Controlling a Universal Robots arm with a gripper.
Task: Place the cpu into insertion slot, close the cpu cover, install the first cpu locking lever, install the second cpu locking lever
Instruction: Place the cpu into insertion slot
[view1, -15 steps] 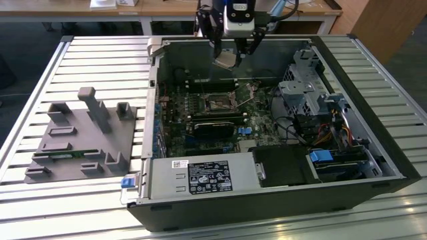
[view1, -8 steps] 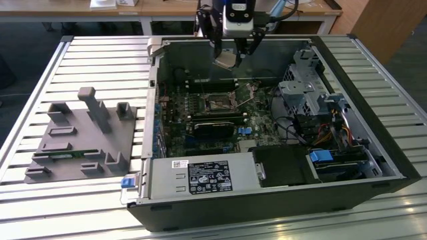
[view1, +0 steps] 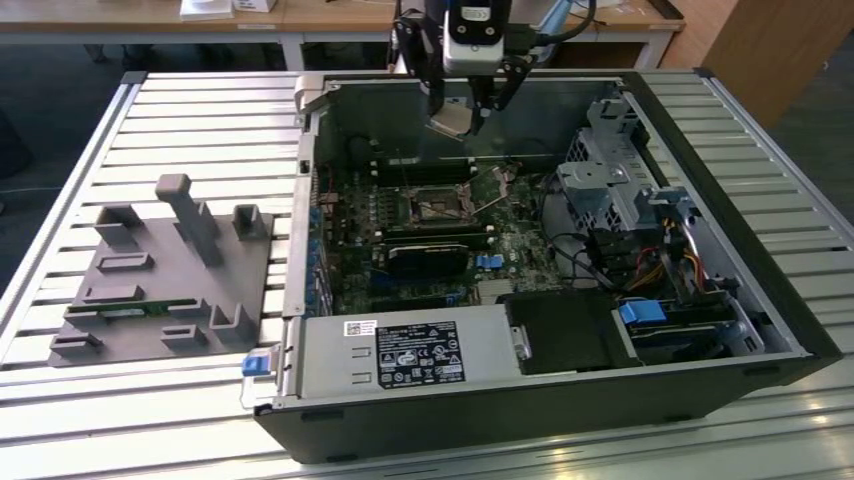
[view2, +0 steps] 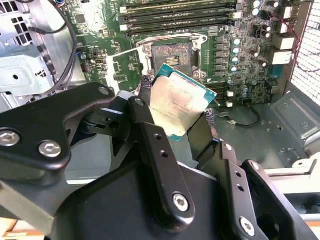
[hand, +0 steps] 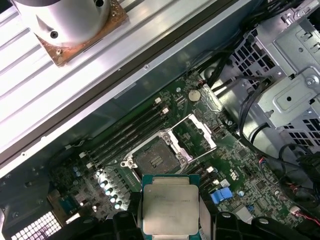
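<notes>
- I have the arm's black two-fingered gripper (view1: 454, 116) pointing fingers-down above the small square dark-centred insertion slot (view1: 438, 207), well apart from it.
- Its pale wrist housing (view1: 475, 28) sits directly over the fingers, so the tool stands near upright above the slot.
- In the second wrist view, both black fingers (view2: 150, 132) are clamped on opposite edges of the small flat silvery-beige cpu (view2: 176, 105), which is held tilted.

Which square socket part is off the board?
The cpu, held by the gripper above the board; the insertion slot and open cpu cover sit on it.
</notes>
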